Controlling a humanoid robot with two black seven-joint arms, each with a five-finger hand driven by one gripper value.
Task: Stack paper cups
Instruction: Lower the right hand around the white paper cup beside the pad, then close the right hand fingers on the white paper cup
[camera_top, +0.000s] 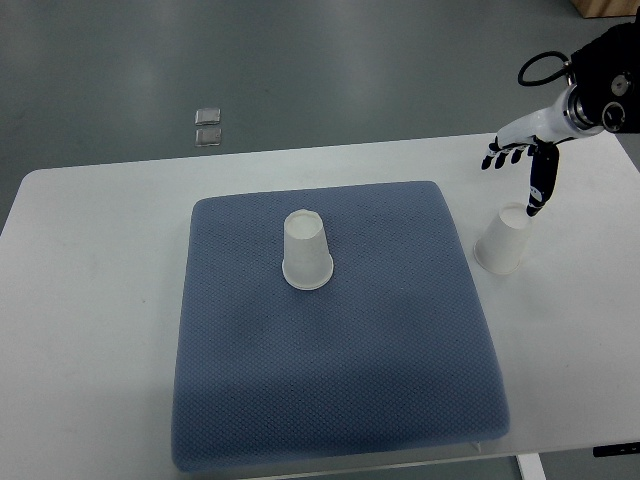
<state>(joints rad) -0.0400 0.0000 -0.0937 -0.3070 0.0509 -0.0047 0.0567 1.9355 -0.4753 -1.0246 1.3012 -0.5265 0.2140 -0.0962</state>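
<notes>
You have one white paper cup (306, 250) standing upside down on the blue-grey quilted cushion mat (340, 400), a little left of its centre toward the far side. A second white paper cup (503, 241) sits inverted and slightly tilted on the white table (90, 300), just right of the mat. Your right hand (525, 160) hangs just above that cup, fingers spread and holding nothing, one dark finger reaching to its base. The arm is cut off by the right edge. Two small clear squares (208, 126) lie on the grey floor beyond.
</notes>
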